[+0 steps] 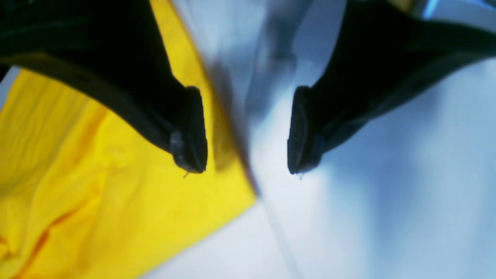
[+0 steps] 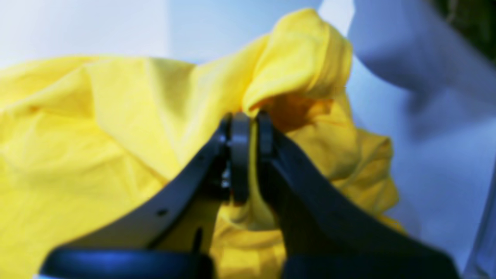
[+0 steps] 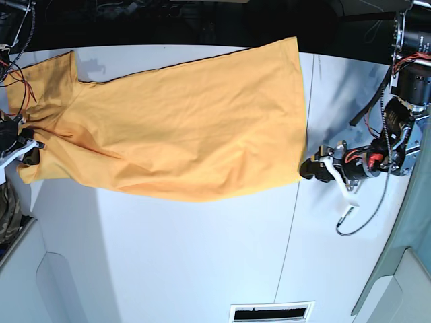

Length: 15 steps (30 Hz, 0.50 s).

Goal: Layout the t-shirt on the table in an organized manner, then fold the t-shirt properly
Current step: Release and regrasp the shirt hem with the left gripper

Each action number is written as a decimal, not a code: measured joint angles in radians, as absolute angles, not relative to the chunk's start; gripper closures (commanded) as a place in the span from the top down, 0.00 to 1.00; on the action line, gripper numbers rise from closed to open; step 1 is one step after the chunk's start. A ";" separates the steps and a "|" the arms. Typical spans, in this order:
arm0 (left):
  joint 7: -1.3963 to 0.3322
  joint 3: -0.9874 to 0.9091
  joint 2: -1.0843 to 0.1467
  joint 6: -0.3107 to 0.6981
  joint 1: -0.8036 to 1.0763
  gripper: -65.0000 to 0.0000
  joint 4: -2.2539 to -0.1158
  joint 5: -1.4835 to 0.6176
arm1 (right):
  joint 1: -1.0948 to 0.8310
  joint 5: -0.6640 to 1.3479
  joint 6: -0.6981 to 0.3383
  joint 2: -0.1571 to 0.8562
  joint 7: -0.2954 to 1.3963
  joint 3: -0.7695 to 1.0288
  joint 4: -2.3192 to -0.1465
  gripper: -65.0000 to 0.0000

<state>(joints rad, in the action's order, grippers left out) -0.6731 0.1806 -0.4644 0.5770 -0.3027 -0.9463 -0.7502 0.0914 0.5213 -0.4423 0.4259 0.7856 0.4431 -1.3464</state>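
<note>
1. Across the far half of the counter [image 3: 202, 269] lies the t-shirt [image 3: 182, 128], spread lengthwise, its hem toward the side where the left arm works and its sleeves bunched at the opposite edge.
2. The step in hand looks like flattening. The hem side lies fairly smooth, so the remaining work is probably at the sleeve end: draw that bunch outward toward the counter's edge, low and slow, so the body does not drag.
3. The right end effector [image 2: 248, 155] is pressed together, pinching a fold of the t-shirt. Its wrist view shows this grip; the base view shows it too, at the counter's edge.
4. The left end effector [image 1: 248, 131] stands spread, holding nothing, over the hem corner. Its wrist view shows one finger over cloth, the other over bare counter.
</note>
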 measured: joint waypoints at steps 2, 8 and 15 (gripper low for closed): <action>-0.646 0.182 -0.425 0.585 -0.305 0.56 -0.916 -0.733 | 0.092 0.522 -0.442 0.427 0.785 0.443 -1.346 0.00; -0.638 0.178 -0.398 0.581 -0.313 0.15 -0.886 -0.718 | 0.094 0.524 -0.442 0.426 0.786 0.443 -1.346 0.00; -0.678 0.181 -0.402 0.583 -0.349 0.00 -0.882 -0.701 | 0.106 0.527 -0.445 0.426 0.779 0.443 -1.346 0.00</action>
